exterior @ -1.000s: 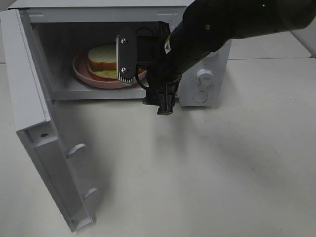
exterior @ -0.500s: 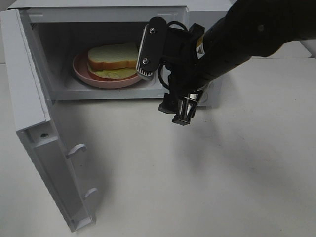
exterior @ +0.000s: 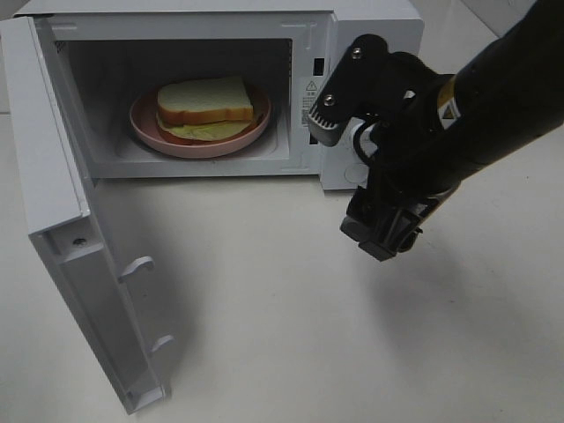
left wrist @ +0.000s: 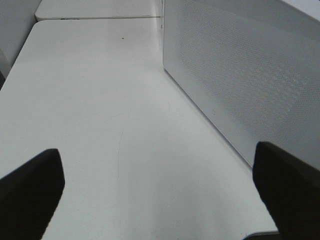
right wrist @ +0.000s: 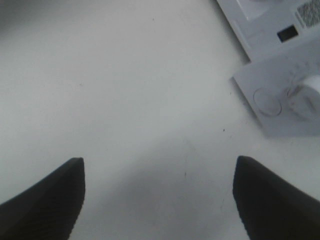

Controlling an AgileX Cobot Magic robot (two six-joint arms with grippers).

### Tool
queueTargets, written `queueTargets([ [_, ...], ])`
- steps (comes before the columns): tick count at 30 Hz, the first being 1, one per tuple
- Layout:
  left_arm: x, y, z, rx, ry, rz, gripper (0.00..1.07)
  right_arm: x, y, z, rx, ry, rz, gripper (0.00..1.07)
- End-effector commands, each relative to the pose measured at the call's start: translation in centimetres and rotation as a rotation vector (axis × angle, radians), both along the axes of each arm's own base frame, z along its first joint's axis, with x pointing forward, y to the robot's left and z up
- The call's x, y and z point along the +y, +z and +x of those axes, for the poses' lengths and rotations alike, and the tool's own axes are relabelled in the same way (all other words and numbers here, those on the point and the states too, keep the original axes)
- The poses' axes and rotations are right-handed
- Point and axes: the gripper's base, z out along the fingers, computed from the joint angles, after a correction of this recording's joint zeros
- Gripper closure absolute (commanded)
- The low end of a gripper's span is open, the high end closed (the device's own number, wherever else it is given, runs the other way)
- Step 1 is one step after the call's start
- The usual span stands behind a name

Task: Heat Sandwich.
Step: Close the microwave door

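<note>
Downward, right arm [exterior: 493, 97] aslant before the microwave [exterior: 370, 22], right fingers [right wrist: 45, 195] apart, empty; left fingers [left wrist: 30, 190] likewise apart.

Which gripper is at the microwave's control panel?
The right gripper, by the dials; the left gripper is beside the microwave's open door, along its perforated outer face.

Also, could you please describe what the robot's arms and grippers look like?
The right arm is bulky and black, with a small white-and-orange label and a grey metal plate bearing two screws. Both the left gripper and right gripper show dark, rounded fingertips.
</note>
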Motion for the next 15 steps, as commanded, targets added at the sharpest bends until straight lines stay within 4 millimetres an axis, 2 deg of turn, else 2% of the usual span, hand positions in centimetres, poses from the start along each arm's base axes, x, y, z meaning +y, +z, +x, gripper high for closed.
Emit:
queueTargets([
  [1,0.0,-0.1,-0.4,-0.027,0.003,-0.004,0.09,-1.1,0.6,-1.3,0.04,-0.097,0.018,0.31],
  [6,0.0,-0.1,-0.4,-0.027,0.003,-0.004,0.09,-2.3,1.4,-2.6,0.067,-0.169,0.026,0.31],
  [9,0.0,-0.1,-0.4,-0.027,0.003,-0.004,0.09,-3.5,2.7,-4.1,0.102,-0.258,0.041,0.31],
  [15,0.0,-0.1,-0.4,-0.027,0.003,-0.004,0.09,-5.4,4.4,-6.2,0.136,-0.321,0.021,0.31],
])
